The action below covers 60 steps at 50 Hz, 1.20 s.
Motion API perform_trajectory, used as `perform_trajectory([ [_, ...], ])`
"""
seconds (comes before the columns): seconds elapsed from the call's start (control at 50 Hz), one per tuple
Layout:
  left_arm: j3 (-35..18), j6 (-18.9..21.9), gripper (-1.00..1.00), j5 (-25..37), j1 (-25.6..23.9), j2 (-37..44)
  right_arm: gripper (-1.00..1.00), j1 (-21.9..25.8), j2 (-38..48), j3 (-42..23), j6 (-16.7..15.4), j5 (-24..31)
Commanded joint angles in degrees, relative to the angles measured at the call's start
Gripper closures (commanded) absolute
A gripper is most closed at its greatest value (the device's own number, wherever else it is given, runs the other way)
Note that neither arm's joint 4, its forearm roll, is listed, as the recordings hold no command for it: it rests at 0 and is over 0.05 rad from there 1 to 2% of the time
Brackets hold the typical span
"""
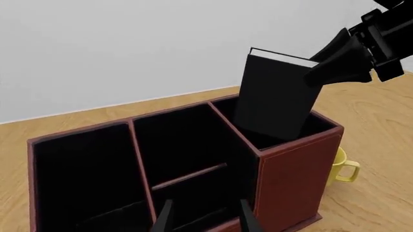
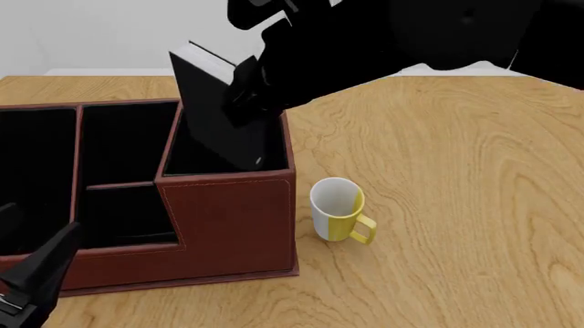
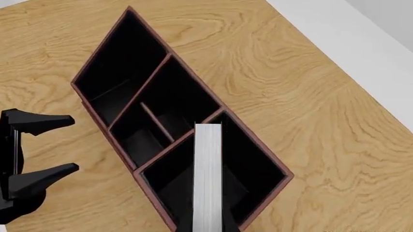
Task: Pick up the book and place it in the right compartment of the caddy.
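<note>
Book (image 2: 219, 116) between right fingers (image 2: 245, 82), tilted into right compartment (image 2: 187, 160).

A black book (image 1: 277, 96) shows a white page edge. The reddish-brown caddy (image 2: 228, 219) is black-lined. A white-and-yellow mug (image 2: 338, 210) sits on the wood-grain worktop (image 2: 456, 171).

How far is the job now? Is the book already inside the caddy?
Done: the book is lifted, held by the right gripper. In hand: its lower end already dips, tilted, into the right compartment of the caddy; its top stands above the rim. Left: lower it fully and release. The left gripper is open, in front of the caddy.
</note>
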Motion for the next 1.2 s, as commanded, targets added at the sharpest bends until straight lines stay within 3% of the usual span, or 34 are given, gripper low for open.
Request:
perform_trajectory([
  [0.02,-0.17,0.09,-1.00,0.28,0.41,0.00,1.00,0.38,-0.02,1.99,2.20,-2.62],
  [0.8,-1.21,0.00,-1.00,1.61,2.17,0.06,1.00,-0.44,2.36,7.63,4.69,-9.81],
  [1.2,-1.22,0.31,-1.00,1.73,2.13,0.12,1.00,-0.62,2.27,7.69,5.19,-9.91],
])
